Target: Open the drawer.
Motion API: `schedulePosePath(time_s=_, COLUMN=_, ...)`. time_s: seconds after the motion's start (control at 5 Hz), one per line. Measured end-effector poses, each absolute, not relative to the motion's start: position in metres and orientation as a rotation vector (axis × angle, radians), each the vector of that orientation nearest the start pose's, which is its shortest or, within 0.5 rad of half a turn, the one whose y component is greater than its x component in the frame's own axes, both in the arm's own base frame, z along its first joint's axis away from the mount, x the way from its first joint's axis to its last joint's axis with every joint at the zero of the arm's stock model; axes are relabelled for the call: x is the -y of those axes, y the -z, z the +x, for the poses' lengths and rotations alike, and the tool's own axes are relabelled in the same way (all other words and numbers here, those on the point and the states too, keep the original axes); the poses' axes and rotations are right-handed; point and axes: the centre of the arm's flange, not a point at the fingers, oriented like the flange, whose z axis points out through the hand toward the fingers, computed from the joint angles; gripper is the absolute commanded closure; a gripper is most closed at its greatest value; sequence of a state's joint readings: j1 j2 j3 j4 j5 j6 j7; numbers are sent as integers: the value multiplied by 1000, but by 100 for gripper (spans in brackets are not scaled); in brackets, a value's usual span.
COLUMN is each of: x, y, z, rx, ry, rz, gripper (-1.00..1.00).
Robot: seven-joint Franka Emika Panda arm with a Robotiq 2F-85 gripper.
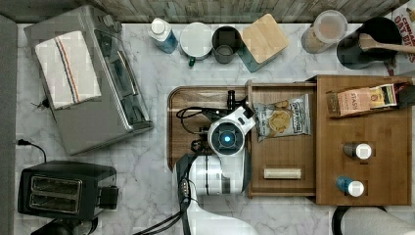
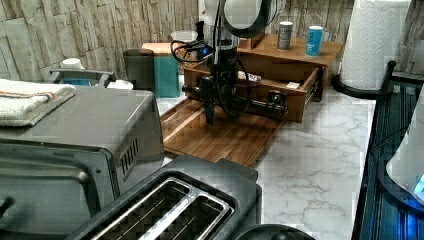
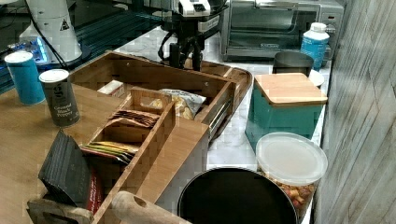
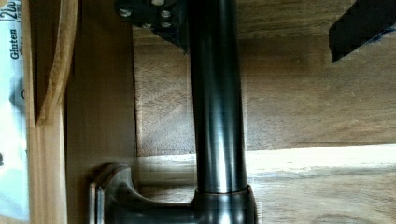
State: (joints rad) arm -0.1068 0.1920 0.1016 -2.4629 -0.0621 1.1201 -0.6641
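The bamboo drawer (image 1: 281,156) stands pulled out from the wooden organizer (image 1: 364,142), over a darker wooden tray (image 1: 186,95). A chip bag (image 1: 283,117) and a small white bar (image 1: 282,173) lie inside the drawer. Its black bar handle (image 4: 217,116) runs across the front panel (image 2: 295,107). My gripper (image 4: 254,21) is open and straddles the handle: one finger (image 4: 154,16) sits close against the bar, the other fingertip (image 4: 359,23) is well apart from it. In the left view my gripper (image 2: 210,107) hangs in front of the drawer, above the tray (image 2: 225,140).
A toaster oven (image 1: 98,78) with a towel and a black toaster (image 1: 63,188) fill the top view's left. A teal box with wooden lid (image 1: 264,39), jars and a cup line the back. Two spice jars (image 1: 356,169) stand on the organizer, a paper towel roll (image 2: 372,42) beside it.
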Motion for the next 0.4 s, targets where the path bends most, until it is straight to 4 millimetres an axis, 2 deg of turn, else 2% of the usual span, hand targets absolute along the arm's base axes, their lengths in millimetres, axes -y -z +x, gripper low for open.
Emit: schedulePosePath(time_s=0.4, x=-2, y=-223, z=486, rx=-100, ry=61, rz=-3150, gripper=-100)
